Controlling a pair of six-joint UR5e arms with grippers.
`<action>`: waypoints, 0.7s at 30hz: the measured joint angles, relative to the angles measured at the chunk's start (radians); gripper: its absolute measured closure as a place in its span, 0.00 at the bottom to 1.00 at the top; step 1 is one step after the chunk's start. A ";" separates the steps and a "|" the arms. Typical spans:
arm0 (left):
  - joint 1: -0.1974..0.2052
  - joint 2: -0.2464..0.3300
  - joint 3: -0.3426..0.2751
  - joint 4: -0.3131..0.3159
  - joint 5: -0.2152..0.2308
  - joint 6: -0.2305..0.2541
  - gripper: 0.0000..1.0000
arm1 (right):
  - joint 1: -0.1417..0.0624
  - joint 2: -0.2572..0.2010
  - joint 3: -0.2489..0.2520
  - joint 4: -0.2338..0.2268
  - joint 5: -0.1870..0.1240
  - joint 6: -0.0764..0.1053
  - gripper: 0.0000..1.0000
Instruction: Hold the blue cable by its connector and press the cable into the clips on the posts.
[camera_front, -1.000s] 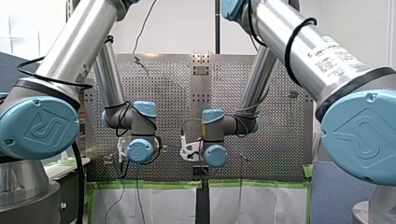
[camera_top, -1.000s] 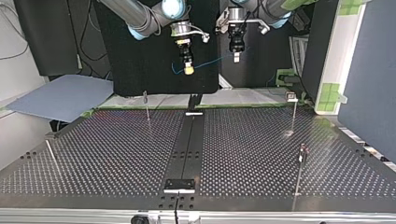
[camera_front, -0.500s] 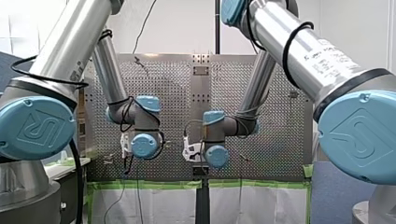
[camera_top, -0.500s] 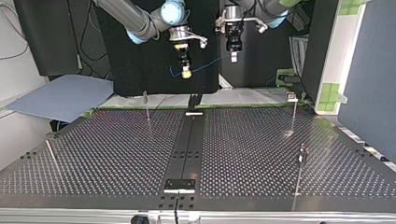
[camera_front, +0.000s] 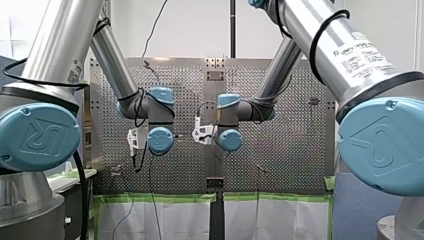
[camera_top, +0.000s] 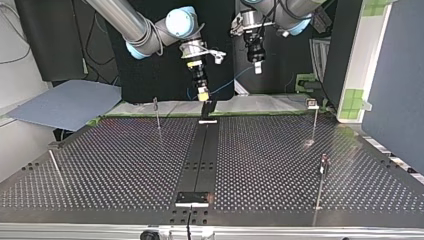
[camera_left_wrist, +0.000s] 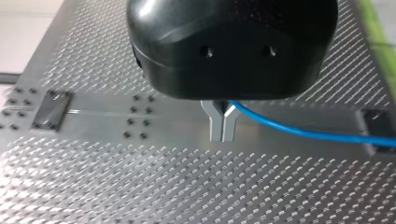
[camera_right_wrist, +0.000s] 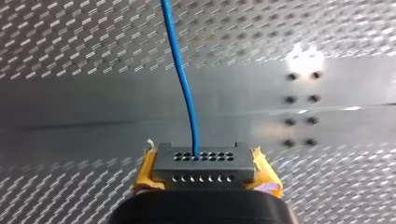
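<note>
In the right wrist view a grey connector (camera_right_wrist: 203, 163) with rows of holes sits between the yellow pads (camera_right_wrist: 267, 175) of my right gripper (camera_right_wrist: 204, 176), which is shut on it. The blue cable (camera_right_wrist: 182, 84) leaves the connector and runs ahead over the perforated table. My left gripper (camera_left_wrist: 223, 133) has its metal fingers shut on the blue cable (camera_left_wrist: 303, 134), which trails off to one side. In the top view my right gripper (camera_top: 202, 91) hangs above the table's far edge, with my left gripper (camera_top: 257, 67) higher and to its right. The cable (camera_top: 232, 80) spans between them.
Thin posts stand on the perforated table: one at the top view's far left (camera_top: 157, 112), one at the far right (camera_top: 314, 117), one at the near right (camera_top: 321, 180), and a leaning rod (camera_top: 55, 167) at the near left. A black strip (camera_top: 202, 150) runs down the table's middle.
In the top view both grippers have moved down the picture with the cable, the right one over to the table's far edge. In the front view both wrists have moved up.
</note>
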 joint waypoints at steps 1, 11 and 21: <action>0.002 0.007 0.007 -0.007 -0.007 0.000 1.00 | -0.001 -0.008 -0.008 0.008 -0.008 0.001 1.00; 0.028 0.097 0.097 -0.097 -0.077 -0.035 1.00 | -0.014 -0.101 -0.101 0.101 -0.101 0.003 1.00; 0.068 0.185 0.184 -0.185 -0.075 -0.050 1.00 | -0.022 -0.191 -0.190 0.158 -0.184 0.004 1.00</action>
